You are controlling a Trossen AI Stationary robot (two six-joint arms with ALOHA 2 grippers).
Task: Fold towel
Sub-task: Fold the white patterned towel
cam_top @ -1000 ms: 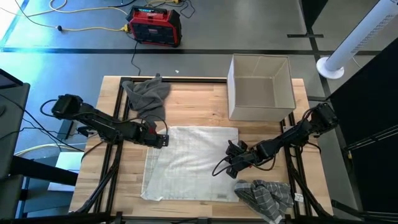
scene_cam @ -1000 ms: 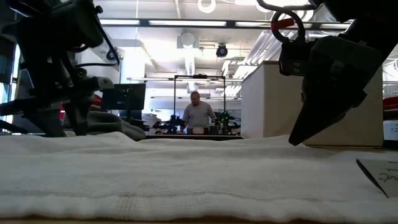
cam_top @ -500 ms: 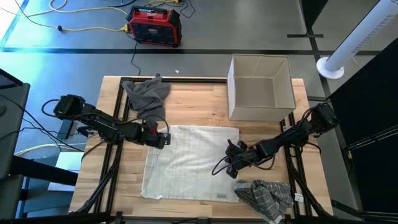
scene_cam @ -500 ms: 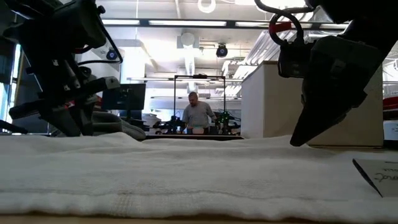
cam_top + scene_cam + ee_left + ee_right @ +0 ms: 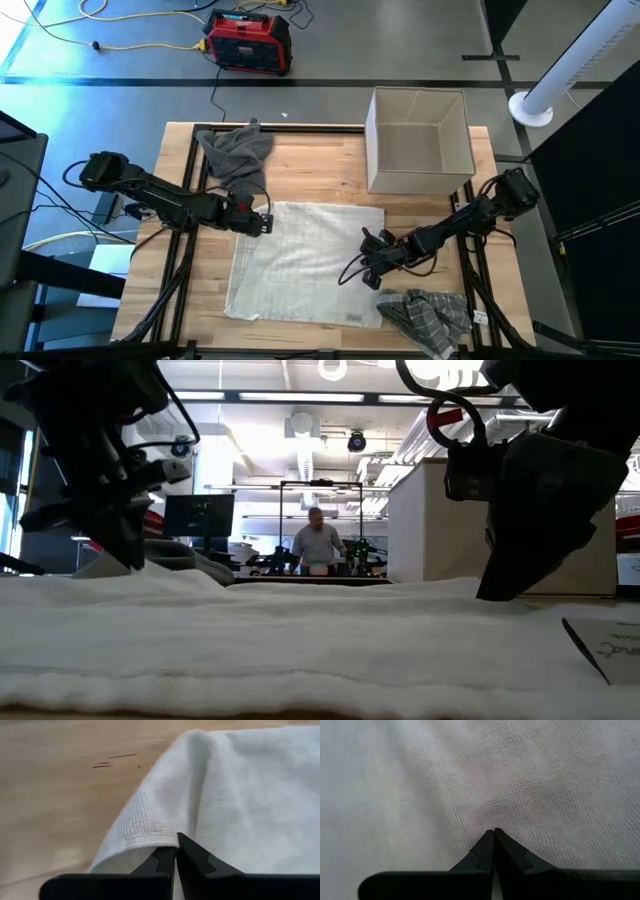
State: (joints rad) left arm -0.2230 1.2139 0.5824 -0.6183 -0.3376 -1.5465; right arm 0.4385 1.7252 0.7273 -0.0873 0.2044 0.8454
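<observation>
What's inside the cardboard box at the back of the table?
From above, the cardboard box looks empty, with only its bare floor visible. Its near inner wall is hidden by the rim.

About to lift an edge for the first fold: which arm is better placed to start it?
Left, probably. The left gripper is shut on the white towel's hemmed far left corner, an edge that can be lifted over. The right gripper is shut too, pinching cloth at the towel's right side with no hem in view.

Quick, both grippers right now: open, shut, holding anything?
Left gripper: shut on the white towel, pinching its edge near a far corner.
Right gripper: shut, tips pressed on the white towel's surface; whether it pinches cloth cannot be told.
</observation>
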